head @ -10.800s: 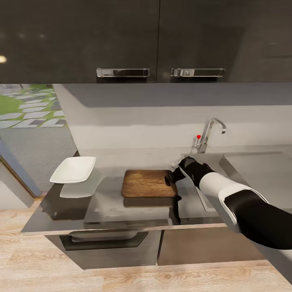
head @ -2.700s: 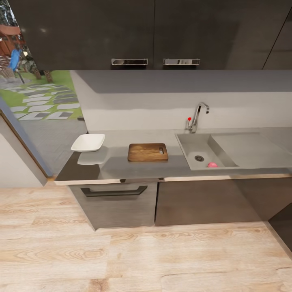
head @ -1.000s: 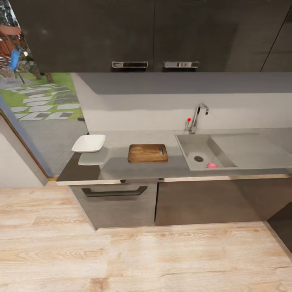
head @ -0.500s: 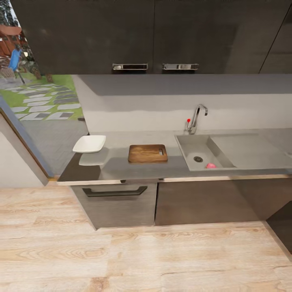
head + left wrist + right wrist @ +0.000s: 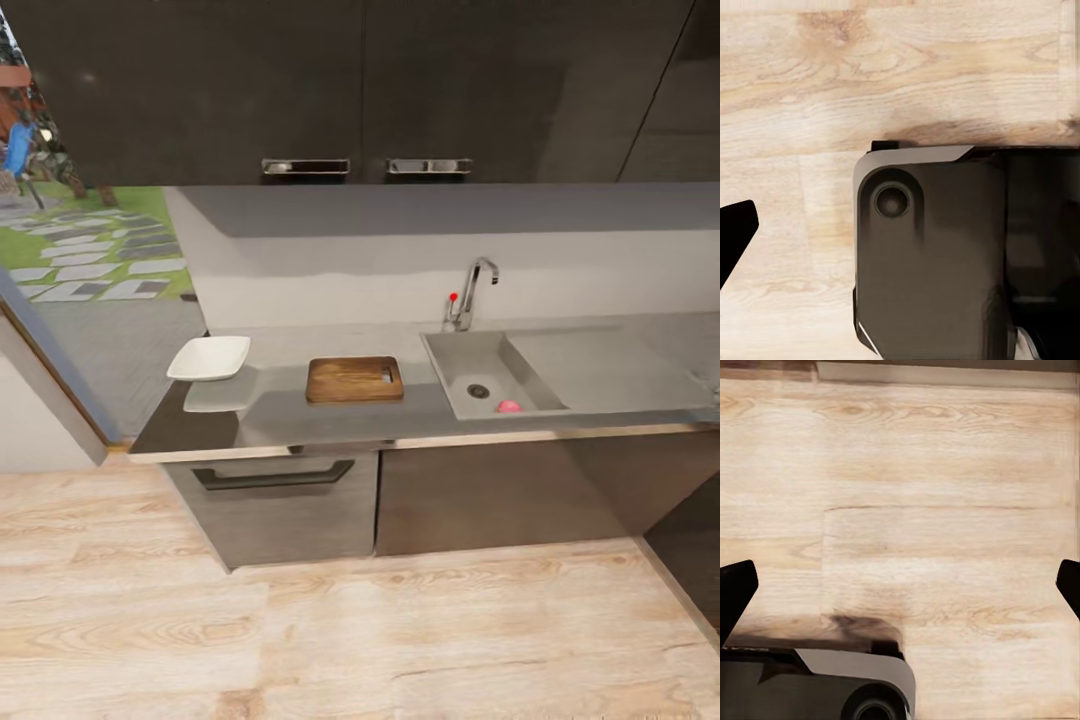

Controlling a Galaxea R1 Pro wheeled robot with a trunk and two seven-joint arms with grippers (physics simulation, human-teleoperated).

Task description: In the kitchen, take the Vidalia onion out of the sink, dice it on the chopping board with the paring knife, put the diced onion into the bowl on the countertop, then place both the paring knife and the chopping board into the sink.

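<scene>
Lying flat, chopping board (image 5: 354,380) long axis parallels countertop (image 5: 330,420) edge, slot toward sink (image 5: 470,356).

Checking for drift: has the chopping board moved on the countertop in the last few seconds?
No. The board sits the same way between the bowl and the sink; only the camera shifted.

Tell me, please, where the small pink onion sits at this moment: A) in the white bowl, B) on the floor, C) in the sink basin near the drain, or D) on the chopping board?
C: in the head view the Vidalia onion lies inside the sink, just beside the round drain, while the chopping board and the bowl hold nothing.
</scene>
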